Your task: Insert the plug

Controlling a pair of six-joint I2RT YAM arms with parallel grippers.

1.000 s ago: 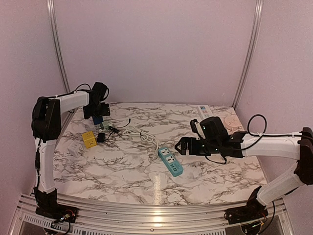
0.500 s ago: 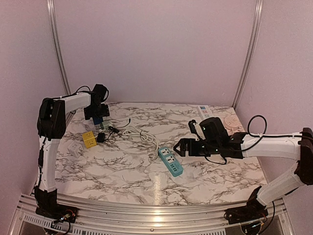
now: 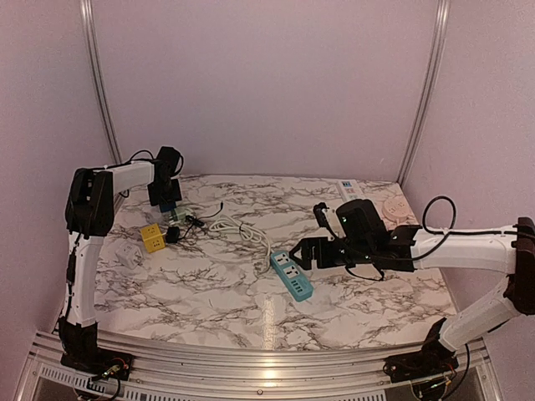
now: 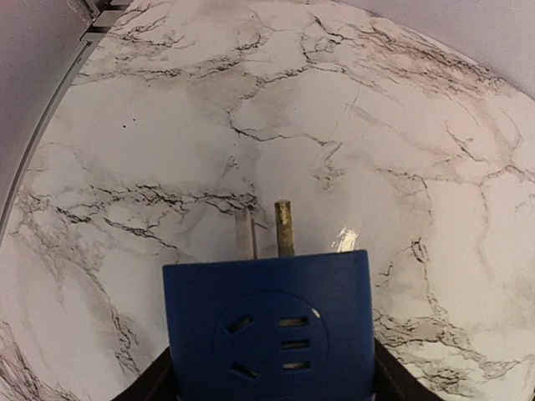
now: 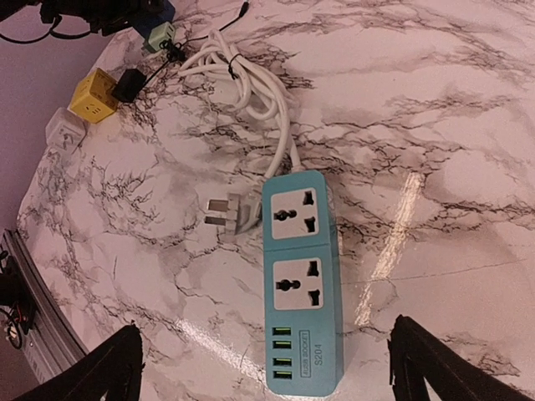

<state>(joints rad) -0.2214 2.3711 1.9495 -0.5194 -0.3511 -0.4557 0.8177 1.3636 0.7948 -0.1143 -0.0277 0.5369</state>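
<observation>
A blue cube plug [image 4: 267, 326] with a socket face and two metal prongs pointing away fills the bottom of the left wrist view. My left gripper [image 4: 269, 372] is closing on it, a black finger against each side, at the table's far left [image 3: 167, 200]. A teal power strip [image 5: 301, 276] with two sockets and several USB ports lies mid-table [image 3: 291, 275]. My right gripper [image 5: 267, 351] hangs open above its near end [image 3: 303, 252], not touching it. The strip's own white plug [image 5: 226, 217] lies beside it on a coiled white cable [image 5: 251, 83].
A yellow cube [image 3: 151, 237], a black adapter [image 3: 172, 235], a white cube [image 3: 127, 255] and a green adapter [image 5: 159, 38] lie at the left. A white strip [image 3: 348, 187] and a pink round socket [image 3: 394, 209] sit at the back right.
My left gripper's fingers have closed in on the blue plug. My right gripper has drifted a little left, over the teal strip.
</observation>
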